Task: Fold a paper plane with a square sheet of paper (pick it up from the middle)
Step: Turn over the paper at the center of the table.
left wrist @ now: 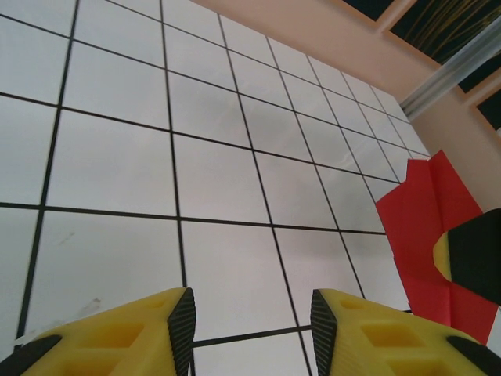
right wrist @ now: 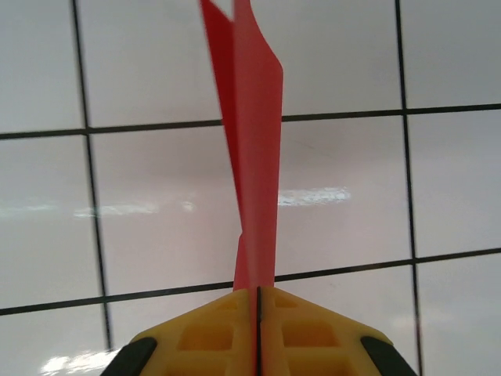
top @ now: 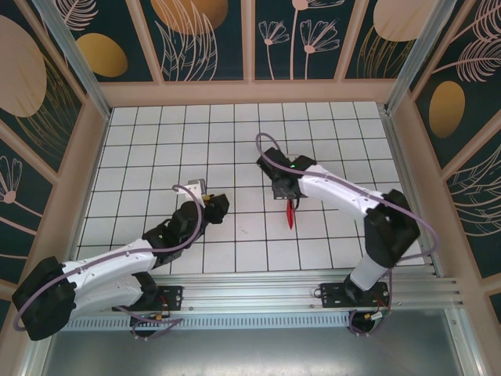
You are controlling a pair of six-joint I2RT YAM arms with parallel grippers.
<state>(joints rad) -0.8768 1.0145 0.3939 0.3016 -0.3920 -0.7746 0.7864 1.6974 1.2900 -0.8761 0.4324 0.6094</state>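
Red paper (right wrist: 254,157) — thin, folded into a narrow creased blade — is pinched in the right gripper (right wrist: 258,294). Its yellow moulded fingers (right wrist: 305,329) press flat together on the paper's lower end and hide that part, and the top runs out of the wrist view. From above it is a slim sliver over the white tiled table (top: 235,258). The left gripper (left wrist: 252,313) hangs off to the side, fingers spread on nothing — their bases cut off.
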